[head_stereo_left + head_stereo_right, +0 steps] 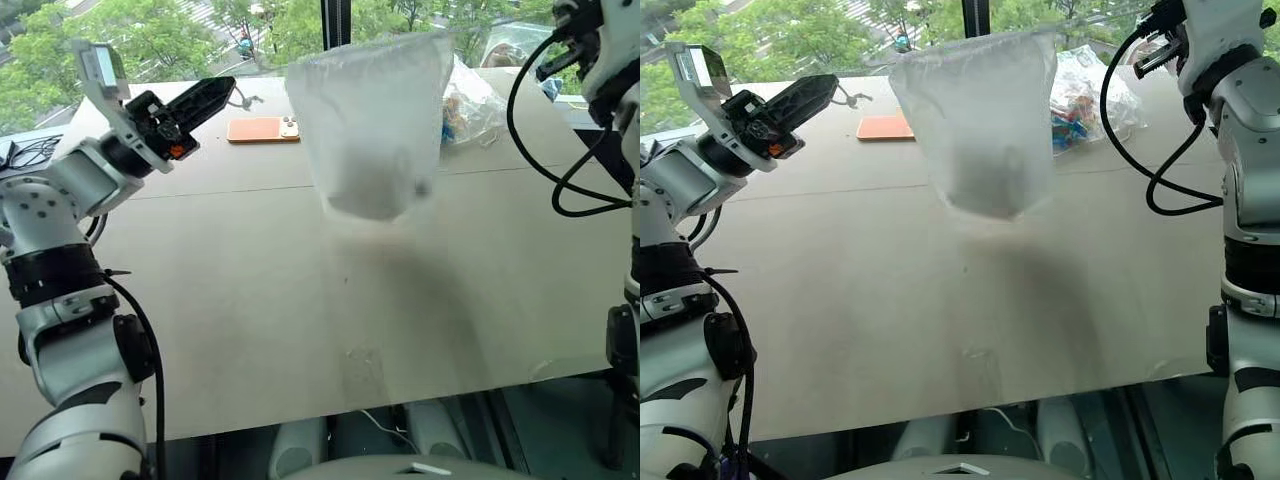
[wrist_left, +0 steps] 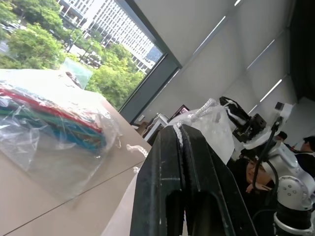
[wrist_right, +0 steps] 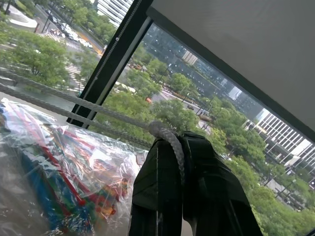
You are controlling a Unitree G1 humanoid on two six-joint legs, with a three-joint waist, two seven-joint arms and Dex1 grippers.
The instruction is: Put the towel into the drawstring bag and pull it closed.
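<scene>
Beige desk (image 1: 250,300) by the window: drawstring bag (image 1: 372,125) hangs above it with the towel (image 1: 365,190) inside, left gripper (image 1: 215,97) and right gripper (image 3: 179,147) jaws clamped on its cord ends; light, floppy, so pull cords only.

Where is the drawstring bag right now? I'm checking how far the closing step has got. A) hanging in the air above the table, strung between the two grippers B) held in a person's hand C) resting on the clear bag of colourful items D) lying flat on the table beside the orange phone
A: the drawstring bag hangs clear of the table, with the left gripper and the right gripper each shut on a cord.
</scene>
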